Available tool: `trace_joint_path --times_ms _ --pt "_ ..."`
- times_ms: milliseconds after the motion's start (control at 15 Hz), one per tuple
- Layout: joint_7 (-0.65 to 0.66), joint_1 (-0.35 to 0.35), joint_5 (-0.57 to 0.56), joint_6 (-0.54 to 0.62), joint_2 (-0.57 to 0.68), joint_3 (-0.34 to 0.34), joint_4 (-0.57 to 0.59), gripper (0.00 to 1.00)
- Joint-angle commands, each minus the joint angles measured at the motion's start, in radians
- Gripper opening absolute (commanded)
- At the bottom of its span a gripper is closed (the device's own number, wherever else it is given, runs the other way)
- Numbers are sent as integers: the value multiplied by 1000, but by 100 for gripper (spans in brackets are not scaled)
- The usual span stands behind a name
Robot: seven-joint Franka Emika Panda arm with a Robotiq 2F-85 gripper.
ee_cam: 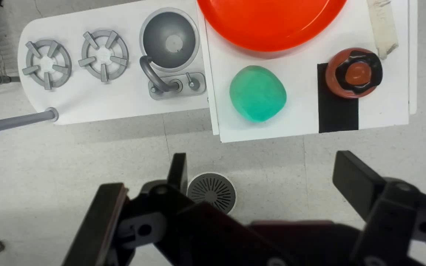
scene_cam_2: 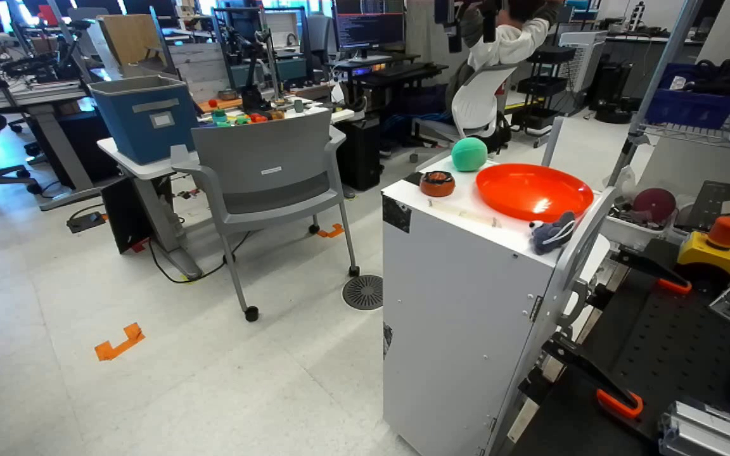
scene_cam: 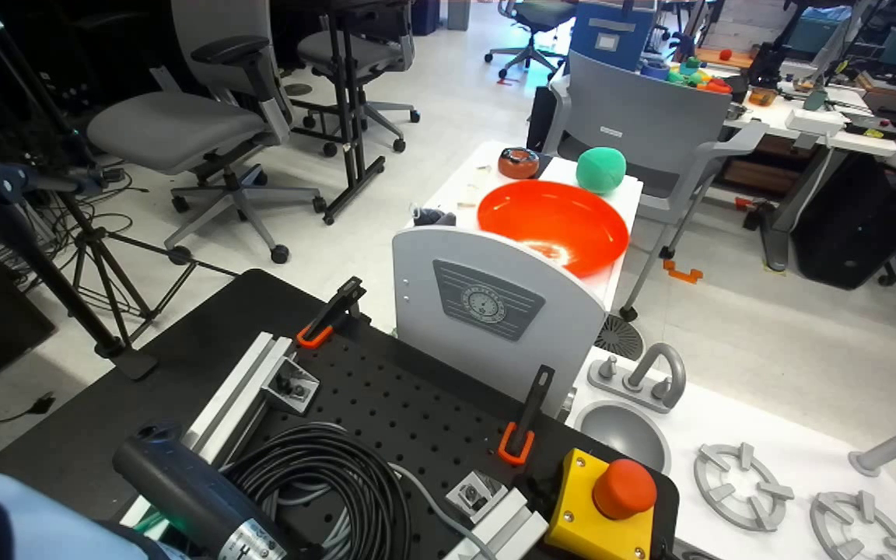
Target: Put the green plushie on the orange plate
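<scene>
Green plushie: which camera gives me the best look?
The wrist view: it shows the green plushie largest, whole and from above. Both exterior views show it smaller and at a slant, beside the orange plate.

In the wrist view the gripper (ee_cam: pixel 264 173), partly blurred, runs off the bottom edge and hides part of the floor drain (ee_cam: pixel 213 190) seen between its fingers. Beyond the fingertips, the orange plate (ee_cam: pixel 272 22) is cut off by the top edge. In an exterior view a person (scene_cam_2: pixel 509 43) behind the gripper is cut off likewise.
</scene>
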Motion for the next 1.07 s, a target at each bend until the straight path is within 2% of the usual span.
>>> trace_joint_path --times_ms 0,1000 --pt "-10 8 -30 2 23 -1 25 100" --pt "-8 1 -10 -4 13 3 4 100"
